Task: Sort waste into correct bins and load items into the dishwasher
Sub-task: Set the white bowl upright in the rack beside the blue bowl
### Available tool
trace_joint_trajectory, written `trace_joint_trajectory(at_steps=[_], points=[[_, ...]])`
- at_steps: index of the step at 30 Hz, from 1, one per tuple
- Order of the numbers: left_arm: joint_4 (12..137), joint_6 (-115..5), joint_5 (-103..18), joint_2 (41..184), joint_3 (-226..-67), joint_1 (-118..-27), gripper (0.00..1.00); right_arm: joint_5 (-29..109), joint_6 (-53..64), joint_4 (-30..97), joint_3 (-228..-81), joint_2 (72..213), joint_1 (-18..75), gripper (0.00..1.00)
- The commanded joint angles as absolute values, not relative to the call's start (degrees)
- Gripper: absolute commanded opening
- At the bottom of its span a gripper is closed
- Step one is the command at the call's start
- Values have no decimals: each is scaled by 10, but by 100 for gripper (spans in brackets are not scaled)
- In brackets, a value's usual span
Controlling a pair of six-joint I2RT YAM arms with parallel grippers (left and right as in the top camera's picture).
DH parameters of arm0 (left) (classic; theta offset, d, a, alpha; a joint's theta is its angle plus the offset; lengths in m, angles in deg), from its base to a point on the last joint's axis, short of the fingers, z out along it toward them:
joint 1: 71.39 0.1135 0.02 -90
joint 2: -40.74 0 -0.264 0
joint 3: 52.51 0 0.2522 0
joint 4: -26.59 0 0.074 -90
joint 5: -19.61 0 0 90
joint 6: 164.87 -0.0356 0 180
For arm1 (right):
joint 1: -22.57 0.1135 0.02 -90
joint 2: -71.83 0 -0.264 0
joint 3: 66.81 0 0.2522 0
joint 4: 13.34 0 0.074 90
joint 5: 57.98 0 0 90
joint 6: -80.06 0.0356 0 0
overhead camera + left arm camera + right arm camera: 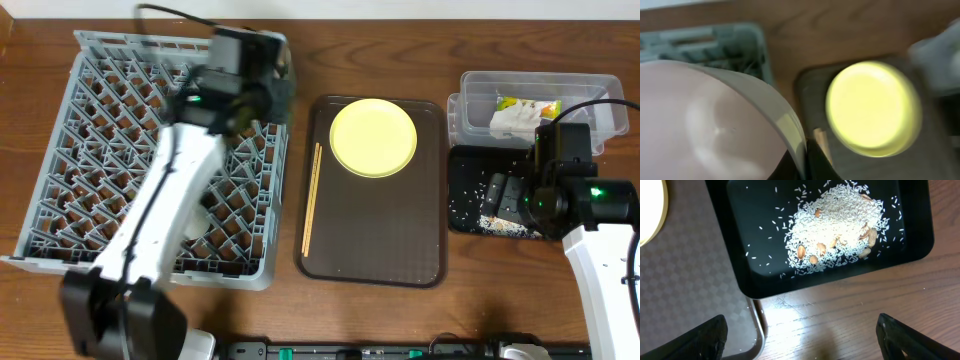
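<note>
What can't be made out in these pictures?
Left wrist view: motion blur smears the plate and dish rack; the white bowl crowds the lens, hiding whether the left fingers grip it.
Overhead: the left arm covers a white item in the rack; the right arm hides part of the black tray; the wrapper's print is too small.

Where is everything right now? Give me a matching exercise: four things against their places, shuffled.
Things:
1. plate
2. rice
3. tissue
4. bowl

Places:
A. in the clear tub
B. in the left pincer
C. on the brown tray
D. in the black tray

Pairs: 1-C, 2-D, 3-A, 4-B
</note>
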State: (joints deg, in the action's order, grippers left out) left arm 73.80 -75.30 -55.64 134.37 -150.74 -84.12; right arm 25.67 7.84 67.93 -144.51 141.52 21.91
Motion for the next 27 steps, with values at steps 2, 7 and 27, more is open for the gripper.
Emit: trace_joint_trajectory(at_steps=[2, 7, 27], points=[[728, -731, -286, 1338, -1510, -757, 6, 250, 76, 680, -1454, 1413, 210, 93], [707, -731, -84, 1363, -1510, -664, 6, 250, 76, 680, -1454, 1413, 210, 93], [633, -681, 196, 1547, -1510, -563, 6, 250, 76, 683, -1454, 1413, 210, 92]])
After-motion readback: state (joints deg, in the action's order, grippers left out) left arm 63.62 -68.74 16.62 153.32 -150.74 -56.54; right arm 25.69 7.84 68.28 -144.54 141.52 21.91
